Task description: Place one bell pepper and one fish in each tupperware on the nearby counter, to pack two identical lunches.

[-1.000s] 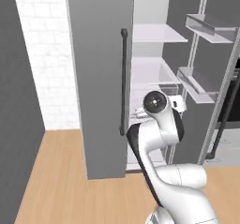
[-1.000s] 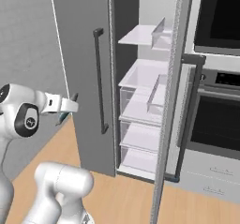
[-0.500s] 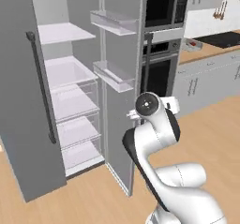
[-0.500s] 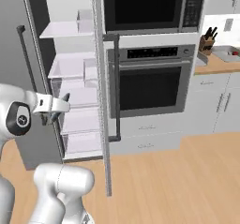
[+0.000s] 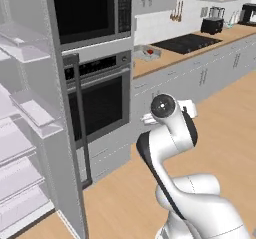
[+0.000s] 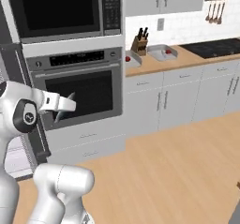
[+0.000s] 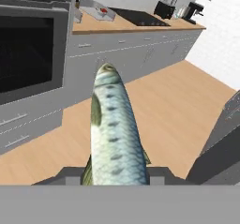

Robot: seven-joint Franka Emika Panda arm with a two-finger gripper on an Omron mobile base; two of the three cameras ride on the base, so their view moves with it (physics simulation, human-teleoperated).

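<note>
Two trays (image 6: pixel 162 53) sit on the counter (image 6: pixel 187 59) in the right base view, beside a knife block (image 6: pixel 138 44); one near the oven (image 6: pixel 79 85), one toward the cooktop (image 6: pixel 215 47), each with a red pepper (image 6: pixel 168 52) inside. Gripper (image 6: pixel 70 105) stands out in front of the oven, well apart from the trays, a greyish fish (image 6: pixel 65 108) just visible at its tip. Left base view: counter (image 5: pixel 170 58) runs right of the oven (image 5: pixel 97 113), a tray (image 5: pixel 145 52) holding a red pepper (image 5: pixel 150 51) beside the cooktop (image 5: pixel 187 42); whether the jaws grip cannot be told here. Hand view: fish (image 7: pixel 115 134), slim, scaled, pale green-grey, rises lengthwise from the bottom edge, head away from the hand, evidently clamped around the middle; fingertips hidden. Tray (image 7: pixel 98 10) with pepper (image 7: pixel 104 11) lies far ahead on the counter (image 7: pixel 136 27). Handling note: the base should close in on the counter first; carry the fish level, lower it flat beside the pepper, clear of the rim, before releasing.
</note>
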